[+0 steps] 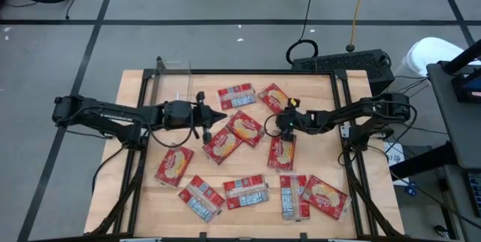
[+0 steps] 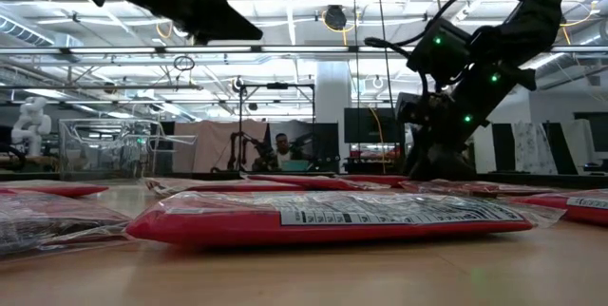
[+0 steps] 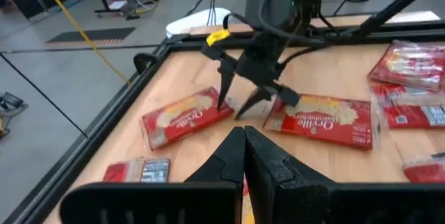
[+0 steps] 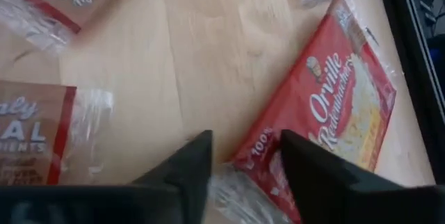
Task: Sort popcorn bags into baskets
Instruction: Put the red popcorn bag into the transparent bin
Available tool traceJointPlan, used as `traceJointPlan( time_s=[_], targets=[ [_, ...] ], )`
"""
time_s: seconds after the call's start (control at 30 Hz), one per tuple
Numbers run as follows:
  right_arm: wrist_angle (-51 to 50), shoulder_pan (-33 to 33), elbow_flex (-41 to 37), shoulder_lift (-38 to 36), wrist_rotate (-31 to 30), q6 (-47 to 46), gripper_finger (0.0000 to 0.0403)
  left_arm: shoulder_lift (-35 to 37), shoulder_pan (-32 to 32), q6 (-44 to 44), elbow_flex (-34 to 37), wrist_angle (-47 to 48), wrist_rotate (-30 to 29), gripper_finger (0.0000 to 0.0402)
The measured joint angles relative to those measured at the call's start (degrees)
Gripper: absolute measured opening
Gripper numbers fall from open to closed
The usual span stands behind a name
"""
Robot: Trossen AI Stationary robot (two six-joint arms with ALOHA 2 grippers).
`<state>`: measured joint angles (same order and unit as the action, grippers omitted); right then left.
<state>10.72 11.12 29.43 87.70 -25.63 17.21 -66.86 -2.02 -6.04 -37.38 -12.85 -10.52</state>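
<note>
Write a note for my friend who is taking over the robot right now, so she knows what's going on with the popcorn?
Left gripper: shut, empty, above the table's middle, near the flat red popcorn packets.
Right gripper: open, fingers low over the wooden table, straddling the corner of one red packet, not yet closed on it.
Small clear plastic bin: back left corner of the table, looks empty.
Done: nothing sorted yet; about eleven packets lie scattered on the table.
Left: every packet needs to go in a basket. Only one bin is visible.
</note>
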Motion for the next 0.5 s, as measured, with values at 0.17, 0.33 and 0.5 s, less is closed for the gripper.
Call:
traceJointPlan(
  time_s=[0.17, 0.33, 0.5],
  targets=[
    [0.45, 0.11, -0.11, 0.03, -1.12, -0.03, 0.0029, 0.06, 0.00, 0.15, 0.02, -2.74, -0.02, 0.0008],
    [2.09, -0.61, -0.08, -2.50, -1.50, 1.90, 0.0015, 0.07, -0.05, -1.17, 0.02, -5.14, -0.56, 0.0008],
    [1.74, -0.68, -0.09, -8.15, -1.55, 3.46, 0.0002, -0.06, -0.45, -2.40, 0.02, -6.14, -3.89, 0.0008]
  ],
)
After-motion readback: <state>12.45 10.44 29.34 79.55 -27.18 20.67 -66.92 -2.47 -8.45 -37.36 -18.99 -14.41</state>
